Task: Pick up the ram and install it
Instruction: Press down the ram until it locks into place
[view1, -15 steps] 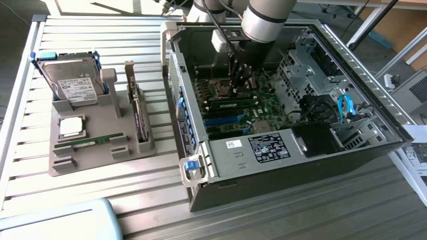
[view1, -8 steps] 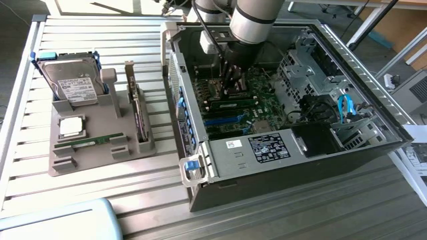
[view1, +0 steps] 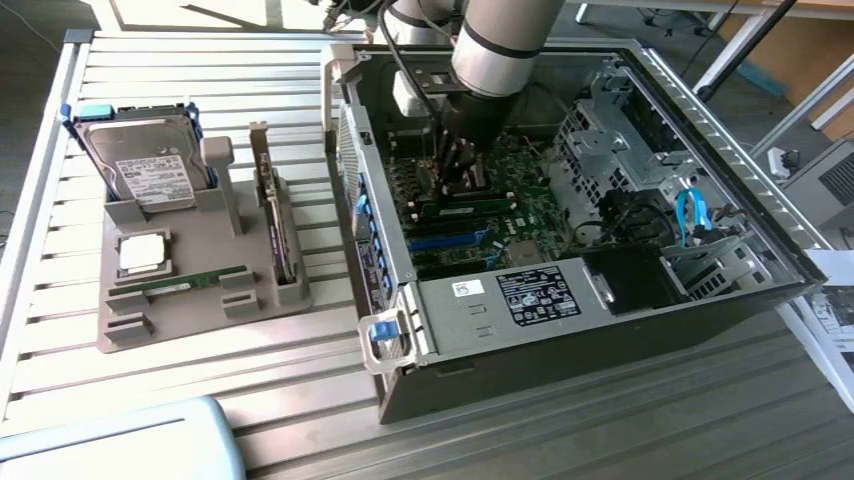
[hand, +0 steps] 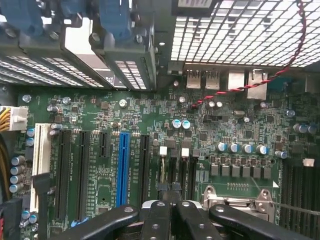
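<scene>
The computer case (view1: 587, 300) lies open on the slatted table (view1: 200, 60), and the arm (view1: 501, 45) reaches down inside it. Over the case's motherboard (hand: 225, 130), the gripper (hand: 169, 212) hangs with fingers pressed together, nothing visible between them. Outside the case, toward the exterior view's left, the ram (view1: 180, 287) stands on its long edge in the grey holder (view1: 200, 270).

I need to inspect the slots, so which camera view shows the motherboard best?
The wrist view: the motherboard lies close and face-on, with its black slots and the blue slot clearly separate. The exterior view shows it deep inside the computer case, farther off and partly behind the arm.
</scene>
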